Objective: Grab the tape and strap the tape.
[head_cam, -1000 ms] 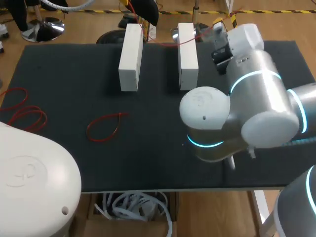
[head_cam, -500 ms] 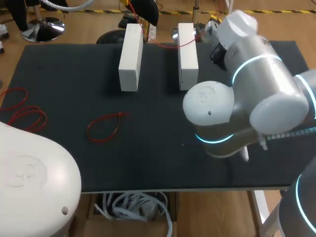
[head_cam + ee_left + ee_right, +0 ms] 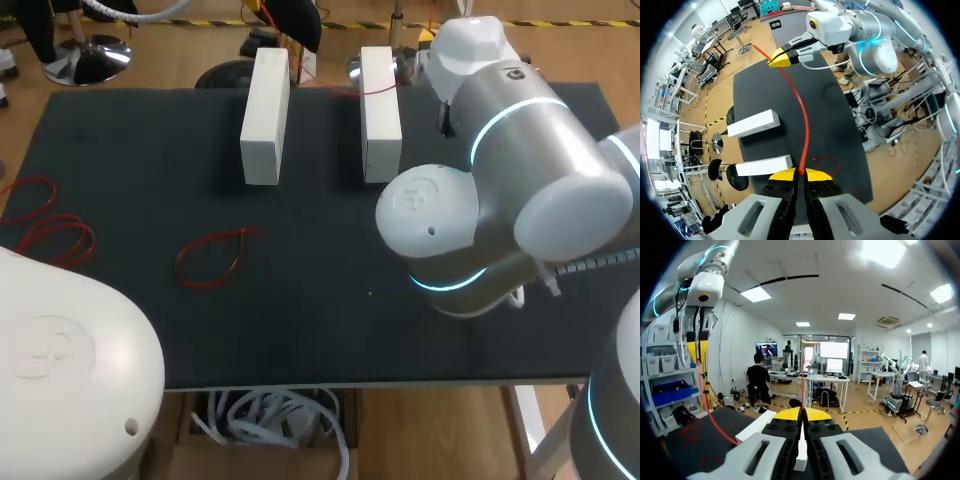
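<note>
Two grippers share one tape: your left gripper is clenched on its near end and the right gripper pinches the far end, so the thin red strip hangs bowed in the air between them, above the table. Judge it light, limp and probably slick. It will sag or twist rather than push, so hold it flat across the pads and close to each end, as you do now. Below lies a dark, matte surface. Two white blocks stand side by side with a gap between them, and spare red loops lie well apart from the blocks.
</note>
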Controlling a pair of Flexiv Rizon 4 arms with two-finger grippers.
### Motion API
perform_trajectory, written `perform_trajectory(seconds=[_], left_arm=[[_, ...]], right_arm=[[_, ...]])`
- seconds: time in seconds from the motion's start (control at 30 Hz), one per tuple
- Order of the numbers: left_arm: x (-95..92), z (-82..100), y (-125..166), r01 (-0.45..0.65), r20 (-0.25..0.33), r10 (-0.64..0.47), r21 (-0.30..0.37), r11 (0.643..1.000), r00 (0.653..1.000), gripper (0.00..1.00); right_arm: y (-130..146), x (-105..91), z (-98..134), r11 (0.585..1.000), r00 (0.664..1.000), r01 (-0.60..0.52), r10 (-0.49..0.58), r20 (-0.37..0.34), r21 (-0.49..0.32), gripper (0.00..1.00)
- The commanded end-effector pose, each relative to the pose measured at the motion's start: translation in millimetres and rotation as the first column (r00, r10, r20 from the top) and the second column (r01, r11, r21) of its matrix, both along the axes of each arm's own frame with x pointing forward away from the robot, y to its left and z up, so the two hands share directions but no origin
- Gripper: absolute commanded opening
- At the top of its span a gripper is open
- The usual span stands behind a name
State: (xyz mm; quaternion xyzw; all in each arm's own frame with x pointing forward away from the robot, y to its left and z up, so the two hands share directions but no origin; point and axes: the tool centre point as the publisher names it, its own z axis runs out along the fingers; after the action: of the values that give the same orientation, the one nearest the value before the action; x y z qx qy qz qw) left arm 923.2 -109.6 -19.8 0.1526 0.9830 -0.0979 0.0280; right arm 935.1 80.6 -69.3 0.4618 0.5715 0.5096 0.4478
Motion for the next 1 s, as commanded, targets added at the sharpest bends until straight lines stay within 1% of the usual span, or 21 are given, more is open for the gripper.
perform_trajectory(seconds=[0.03,0.3,0.33,0.37,0.4,0.47,0.53,0.63,0.77,0.8,0.83,0.9,0.93,0.97,1.0], left_arm=[[0.2,1.2,-0.2,0.0,-0.002,0.0,0.004,1.0,1.0,0.0],[0.2,1.2,-0.2,0.0,-0.002,0.0,0.004,1.0,1.0,0.0],[0.2,1.2,-0.2,0.0,-0.002,0.0,0.004,1.0,1.0,0.0],[0.2,1.2,-0.2,0.0,-0.002,0.0,0.004,1.0,1.0,0.0],[0.2,1.2,-0.2,0.0,-0.002,0.0,0.004,1.0,1.0,0.0],[0.2,1.2,-0.2,0.0,-0.002,0.0,0.004,1.0,1.0,0.0],[0.2,1.2,-0.2,0.0,-0.002,0.0,0.004,1.0,1.0,0.0],[0.2,1.2,-0.2,0.0,-0.002,0.0,0.004,1.0,1.0,0.0],[0.2,1.2,-0.2,0.0,-0.002,0.0,0.004,1.0,1.0,0.0],[0.2,1.2,-0.2,0.0,-0.002,0.0,0.004,1.0,1.0,0.0],[0.2,1.2,-0.2,0.0,-0.002,0.0,0.004,1.0,1.0,0.0],[0.2,1.2,-0.2,0.0,-0.002,0.0,0.004,1.0,1.0,0.0],[0.2,1.2,-0.2,0.0,-0.002,0.0,0.004,1.0,1.0,0.0],[0.2,1.2,-0.2,0.0,-0.002,0.0,0.004,1.0,1.0,0.0],[0.2,1.2,-0.2,0.0,-0.002,0.0,0.004,1.0,1.0,0.0]], right_arm=[[-2.4,0.2,6.8,0.914,0.996,-0.078,0.089,0.011,-0.399,0.0],[-2.4,0.2,6.8,0.914,0.996,-0.078,0.089,0.011,-0.399,0.0],[-0.4,-0.3,13.8,0.913,0.996,-0.075,0.092,0.023,-0.401,0.0],[2.1,-0.3,20.1,0.904,0.996,-0.063,0.081,0.024,-0.423,0.0],[4.1,-1.4,26.6,0.898,0.995,-0.056,0.085,0.046,-0.436,0.0],[7.3,-2.4,37.0,0.871,0.996,-0.033,0.07,0.057,-0.491,0.0],[9.5,-3.3,44.0,0.848,0.997,-0.015,0.054,0.058,-0.529,0.0],[12.1,-3.2,49.5,0.812,0.999,0.001,0.02,0.03,-0.583,0.0],[18.1,-2.5,52.8,0.732,0.999,0.018,-0.036,-0.013,-0.681,0.0],[19.8,-2.6,53.8,0.718,0.999,0.023,-0.043,-0.012,-0.696,0.0],[21.8,-2.9,54.8,0.692,0.998,0.024,-0.061,-0.025,-0.722,0.0],[26.5,-2.6,56.4,0.655,0.996,0.03,-0.081,-0.031,-0.755,0.0],[29.5,-2.4,57.4,0.618,0.995,0.031,-0.095,-0.035,-0.786,0.0],[32.6,-2.7,58.7,0.596,0.994,0.04,-0.104,-0.028,-0.802,0.0],[35.7,-3.1,60.2,0.559,0.993,0.034,-0.115,-0.037,-0.829,0.0]])
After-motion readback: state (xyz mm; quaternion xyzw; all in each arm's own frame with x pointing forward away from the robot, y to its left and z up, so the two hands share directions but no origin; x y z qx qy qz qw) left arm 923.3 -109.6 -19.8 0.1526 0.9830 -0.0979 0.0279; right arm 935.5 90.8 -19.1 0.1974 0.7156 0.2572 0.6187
